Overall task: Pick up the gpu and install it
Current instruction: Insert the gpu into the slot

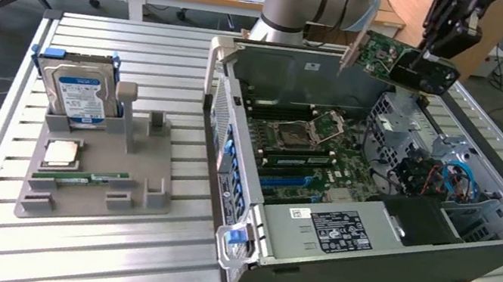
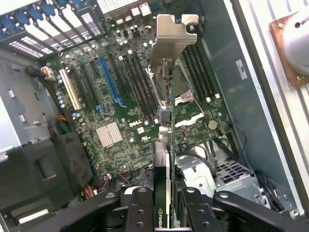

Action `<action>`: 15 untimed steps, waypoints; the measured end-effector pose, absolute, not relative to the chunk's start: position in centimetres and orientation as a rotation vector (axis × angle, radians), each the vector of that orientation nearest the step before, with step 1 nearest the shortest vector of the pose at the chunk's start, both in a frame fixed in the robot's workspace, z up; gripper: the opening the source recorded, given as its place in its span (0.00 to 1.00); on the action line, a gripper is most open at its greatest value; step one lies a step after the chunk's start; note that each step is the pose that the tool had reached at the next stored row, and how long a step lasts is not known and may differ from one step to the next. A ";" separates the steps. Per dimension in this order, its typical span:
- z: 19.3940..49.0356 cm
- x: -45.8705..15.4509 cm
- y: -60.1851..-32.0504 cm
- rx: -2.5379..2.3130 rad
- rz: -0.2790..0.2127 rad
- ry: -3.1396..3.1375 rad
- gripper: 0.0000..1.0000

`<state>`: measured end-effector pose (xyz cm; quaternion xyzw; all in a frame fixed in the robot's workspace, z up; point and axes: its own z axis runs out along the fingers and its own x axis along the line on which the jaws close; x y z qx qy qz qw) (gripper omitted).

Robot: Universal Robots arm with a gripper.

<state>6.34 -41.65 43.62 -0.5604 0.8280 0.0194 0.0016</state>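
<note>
Tool [image 2: 166,200] pinching one gpu [image 1: 381,54] over the open pc case [image 1: 382,278]; one hard drive [image 1: 81,93], one RAM stick [image 1: 82,178] at the exterior view's left.

We saw the slatted metal worktop [image 1: 107,270] carrying a grey parts holder [image 1: 148,177] at the exterior view's left, an open computer case [image 1: 392,279] beside it.

The gpu [image 1: 382,54] is a green circuit board with a pale, dully gleaming metal bracket [image 2: 173,36]. The computer case [image 1: 414,272] is matt grey sheet metal. The table [image 1: 108,263] is ribbed, brushed metal and the tray [image 1: 149,170] is matt grey plastic.
</note>
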 end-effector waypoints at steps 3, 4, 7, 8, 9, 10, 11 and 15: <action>43.6 6.3 -41.6 -1.815 0.061 2.561 0.27; 43.6 6.3 -41.6 -1.833 0.061 2.548 0.27; 43.6 6.3 -41.6 -1.886 0.061 2.510 0.27; 43.6 6.3 -41.6 -1.902 0.061 2.498 0.27; 43.6 6.3 -41.6 -1.919 0.061 2.486 0.27; 43.6 6.3 -41.6 -1.935 0.061 2.474 0.27; 43.6 6.3 -41.6 -1.951 0.061 2.461 0.27; 43.6 6.3 -41.6 -2.012 0.061 2.413 0.27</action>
